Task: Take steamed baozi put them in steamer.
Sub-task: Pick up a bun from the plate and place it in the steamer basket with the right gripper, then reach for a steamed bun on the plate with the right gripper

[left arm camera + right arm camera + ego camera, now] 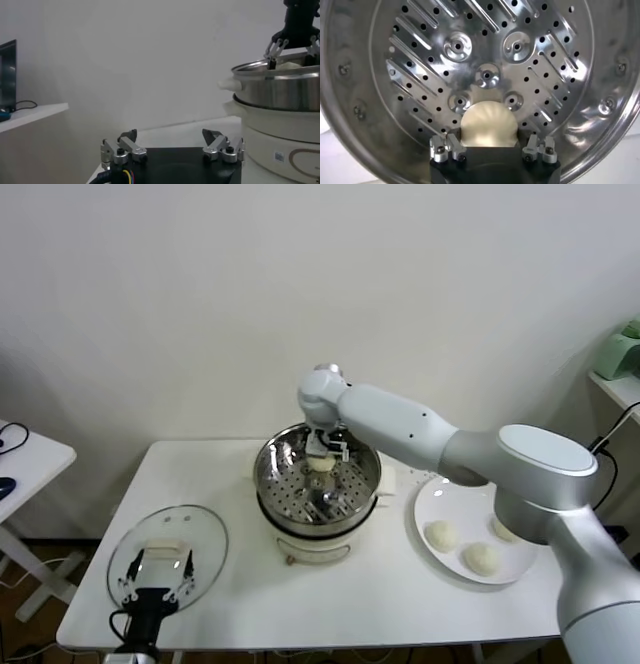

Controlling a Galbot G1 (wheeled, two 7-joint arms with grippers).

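Inside the steamer [290, 474], a baozi [488, 124] half hidden between right gripper [490, 148] jaws.

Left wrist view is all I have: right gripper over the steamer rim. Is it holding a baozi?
Observer: No. The right wrist view shows the right gripper opening around a baozi, above the perforated bottom of the steamer.
Operator: How many are left?
Observer: The head view shows three plate baozi on the white plate, to the right of the steamer.
Operator: What is my left arm over?
Observer: The left gripper is open above the glass lid, at the table's front left.
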